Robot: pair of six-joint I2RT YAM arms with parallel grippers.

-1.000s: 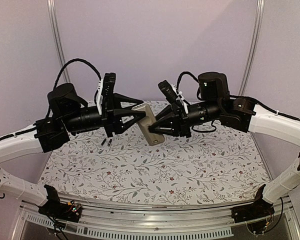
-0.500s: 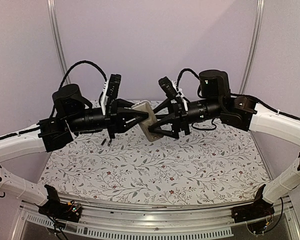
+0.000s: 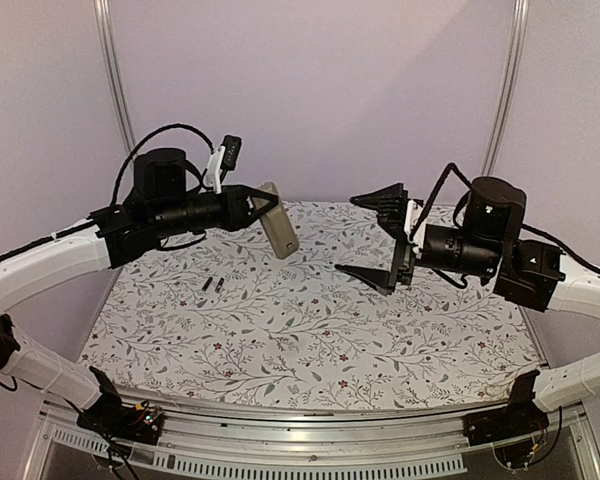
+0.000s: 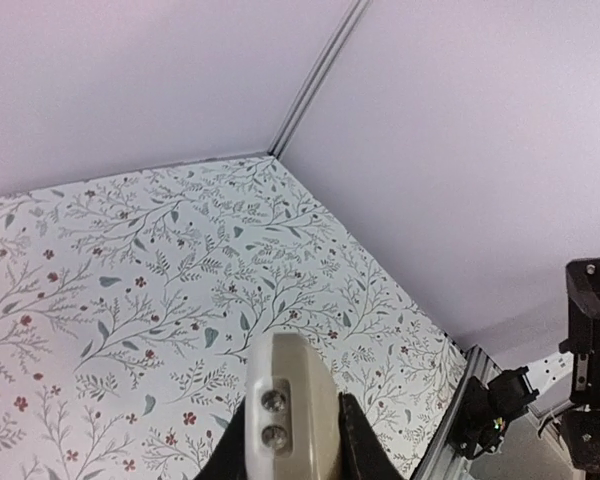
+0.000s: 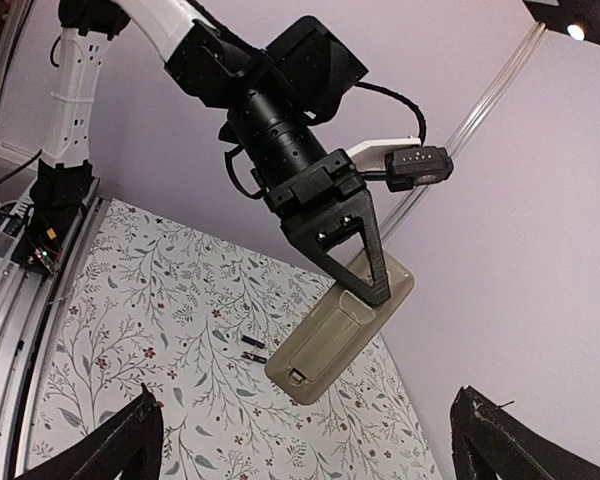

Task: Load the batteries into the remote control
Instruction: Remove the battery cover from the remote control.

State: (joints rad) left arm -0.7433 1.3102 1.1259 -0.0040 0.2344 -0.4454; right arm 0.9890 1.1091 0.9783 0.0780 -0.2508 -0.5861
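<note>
While the left wrist view is cutting the remote control [image 4: 288, 400] off at its bottom edge and showing you only a tan end with two small round metal spots, the right wrist view is giving you its whole tan-grey back. You cannot tell whether the recess there is covered. The remote is hanging tilted in the air over the far left part of the worktop [image 3: 380, 340], with your left gripper [image 3: 270, 203] pinching its upper end. The batteries [image 3: 214, 286] are lying side by side, tiny dark slivers on the left part of the worktop. Your right gripper [image 3: 348, 234] is standing spread wide and holding nothing. A second ago it was gripping the remote too, and it is now sitting well apart toward the right edge.
</note>
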